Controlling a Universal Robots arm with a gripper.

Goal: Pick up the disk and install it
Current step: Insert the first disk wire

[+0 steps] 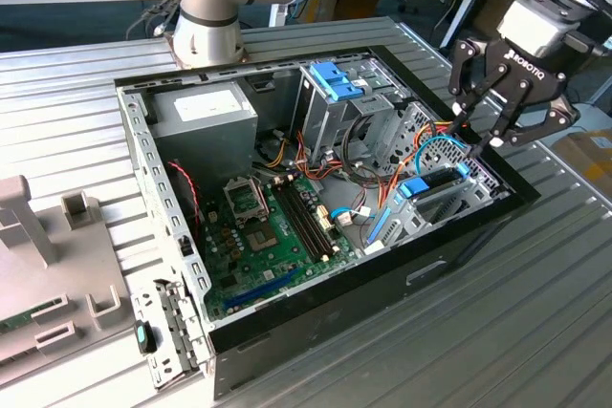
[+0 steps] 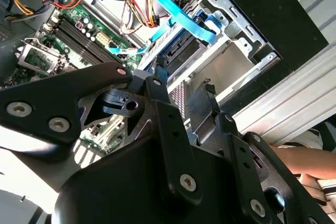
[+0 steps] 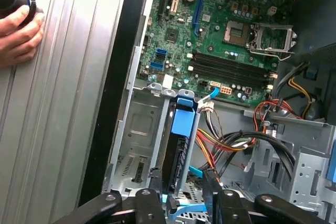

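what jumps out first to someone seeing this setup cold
The open computer case lies on its side on a ribbed metal table, with its green motherboard bare in the middle. At the exterior view's right end of the case, the black gripper hovers open over the metal drive bay. In the first wrist view, the disk sits there in its bright blue carrier.

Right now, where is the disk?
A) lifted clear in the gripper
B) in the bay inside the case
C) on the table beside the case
B: the disk sits in the bay, its blue tab showing, with the open gripper over it.
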